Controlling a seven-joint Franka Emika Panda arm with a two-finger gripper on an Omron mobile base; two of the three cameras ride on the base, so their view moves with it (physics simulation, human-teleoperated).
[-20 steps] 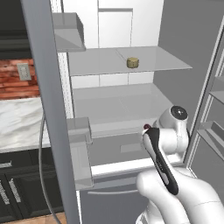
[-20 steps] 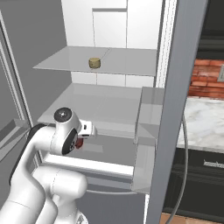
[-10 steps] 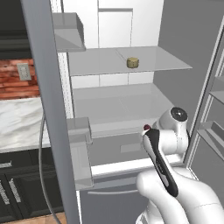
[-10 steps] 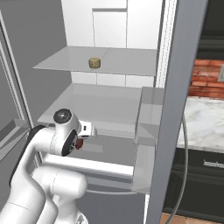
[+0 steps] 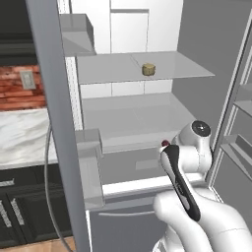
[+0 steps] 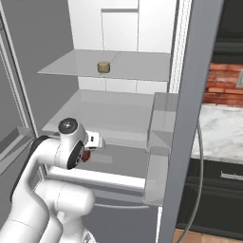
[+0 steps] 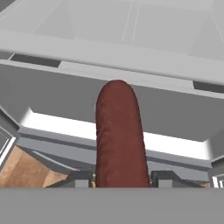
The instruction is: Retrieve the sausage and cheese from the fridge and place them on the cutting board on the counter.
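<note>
— Sausage (image 7: 119, 135): where is it?
— Between the two fingertips (image 7: 81, 179) of the pincer (image 7: 120, 180), which is clamped on it; the dark red-brown rod points away from the hand toward the open fridge (image 5: 147, 113). A bit of red peeks out by the wrist in the base views.
— And the cheese (image 5: 148, 69)?
— Sitting on the upper grey shelf (image 5: 187, 69) inside, well apart from the arm.
— The bench (image 6: 223, 137)?
— Marble top beside the fridge, under red brick.

Cheese (image 5: 148, 69) on fridge (image 5: 197, 74) shelf
</note>
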